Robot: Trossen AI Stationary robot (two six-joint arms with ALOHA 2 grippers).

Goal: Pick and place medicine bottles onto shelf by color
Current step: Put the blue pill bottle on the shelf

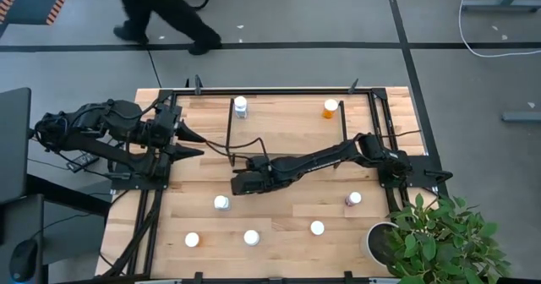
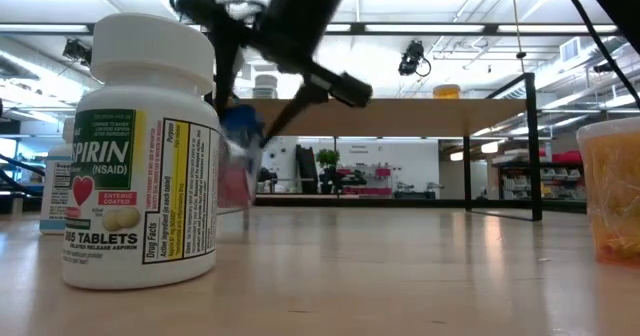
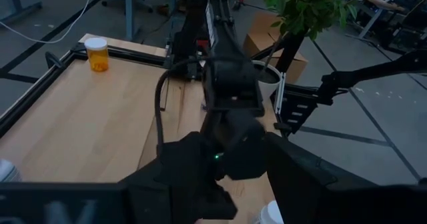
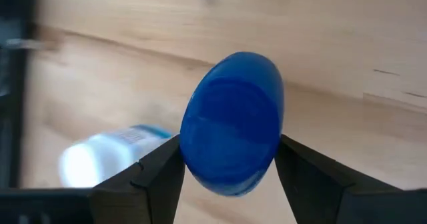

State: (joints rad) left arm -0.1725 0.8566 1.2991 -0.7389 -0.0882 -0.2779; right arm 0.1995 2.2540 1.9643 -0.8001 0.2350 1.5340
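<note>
The right hand (image 4: 230,164) clamped the blue bottle (image 4: 232,121) upright mid-worktop, the shelf (image 1: 300,119) lying just toward the far edge.

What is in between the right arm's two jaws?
A blue bottle. The right wrist view shows the right gripper with a jaw on each side of it.

- I worked in a robotics lab: my tabletop (image 1: 279,225) stood framed in black rails on grey taped floor (image 1: 338,22).
- Behind ran open workshop space under strip lights (image 2: 420,26).
</note>
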